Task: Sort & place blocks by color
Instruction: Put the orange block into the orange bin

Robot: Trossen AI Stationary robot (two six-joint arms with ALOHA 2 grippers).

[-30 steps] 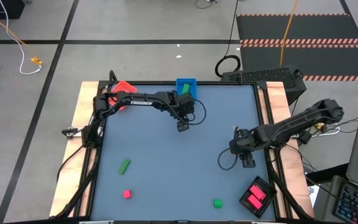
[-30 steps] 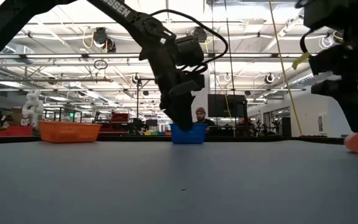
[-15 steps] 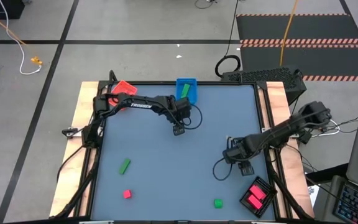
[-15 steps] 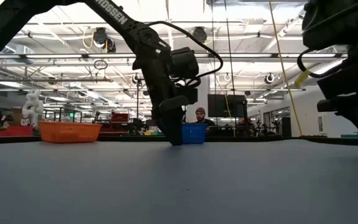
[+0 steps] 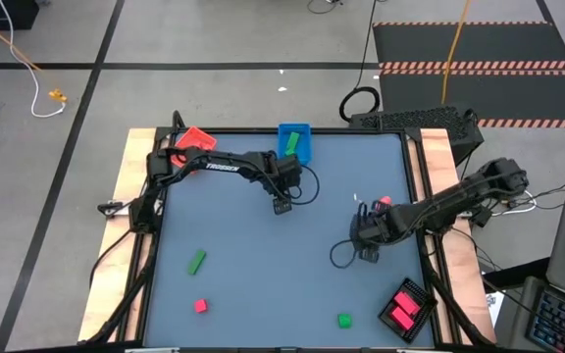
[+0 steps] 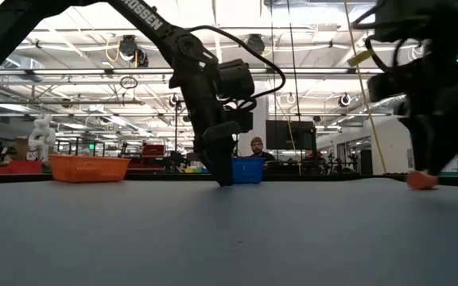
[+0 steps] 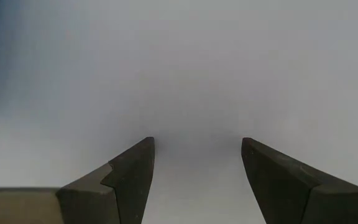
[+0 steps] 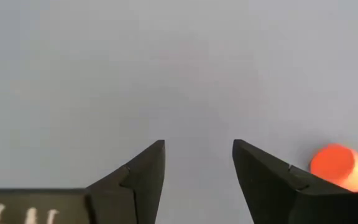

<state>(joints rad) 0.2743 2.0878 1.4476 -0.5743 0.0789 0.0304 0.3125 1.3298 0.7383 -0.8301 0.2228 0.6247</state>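
Left gripper (image 5: 282,204) hangs low over the table (image 5: 263,284) a little in from the far edge, just near-side of the blue tray (image 5: 293,140), which holds a green block (image 5: 290,142); fingers apart, nothing between them. Right gripper (image 5: 368,253) sits toward the right edge, fingers parted and empty, a small red block (image 5: 384,202) just beside it. Green bar (image 5: 196,261) and red cube (image 5: 200,306) lie by the near left corner, green cube (image 5: 343,320) at the near edge. Black tray (image 5: 405,310) at near right corner holds pink blocks (image 5: 401,311). Red tray (image 5: 193,139) at far left corner.
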